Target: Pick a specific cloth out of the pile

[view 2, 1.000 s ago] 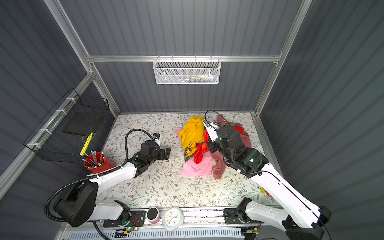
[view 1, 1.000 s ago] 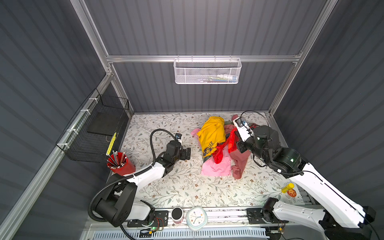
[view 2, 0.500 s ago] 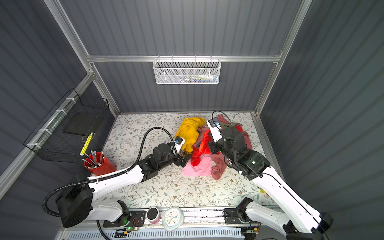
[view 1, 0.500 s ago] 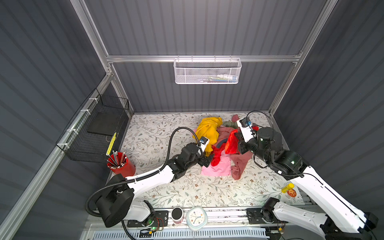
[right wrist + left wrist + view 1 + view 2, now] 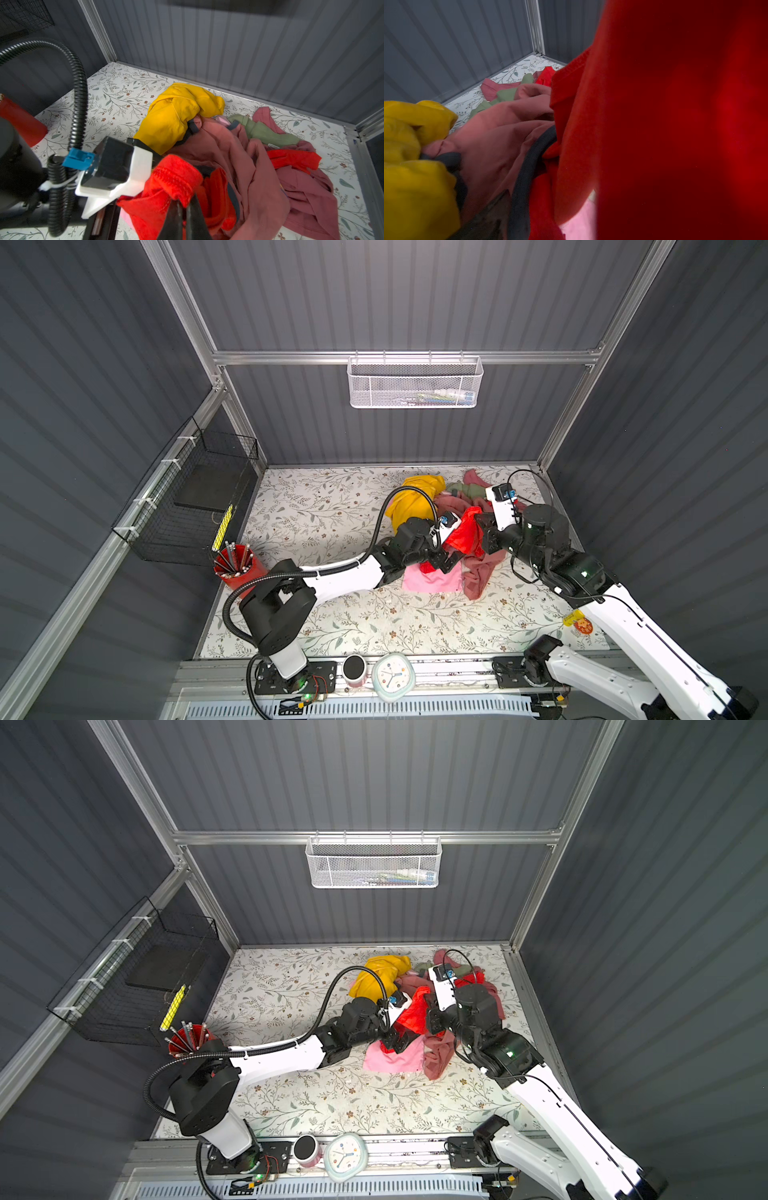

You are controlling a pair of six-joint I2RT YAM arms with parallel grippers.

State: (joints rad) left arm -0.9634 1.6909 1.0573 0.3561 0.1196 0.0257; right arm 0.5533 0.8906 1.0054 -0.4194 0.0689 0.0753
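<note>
right gripper (image 5: 184, 205) pinches the cloth (image 5: 467, 531) over the pile (image 5: 411, 497); left gripper (image 5: 449, 559) spread beside it

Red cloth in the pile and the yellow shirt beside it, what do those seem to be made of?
The bright red thin cloth: looks like a light synthetic knit, faintly glossy; a stitched hem and fine grainy texture show, and it hangs limp. The crumpled yellow shirt: probably cotton jersey, matte; soft rounded folds, no shine.

To me the cloth (image 5: 176, 178) looks a thin, slightly fuzzy knit. The walls (image 5: 415, 302) are matt ribbed metal, and the basket (image 5: 415, 385) is white wire mesh.
</note>
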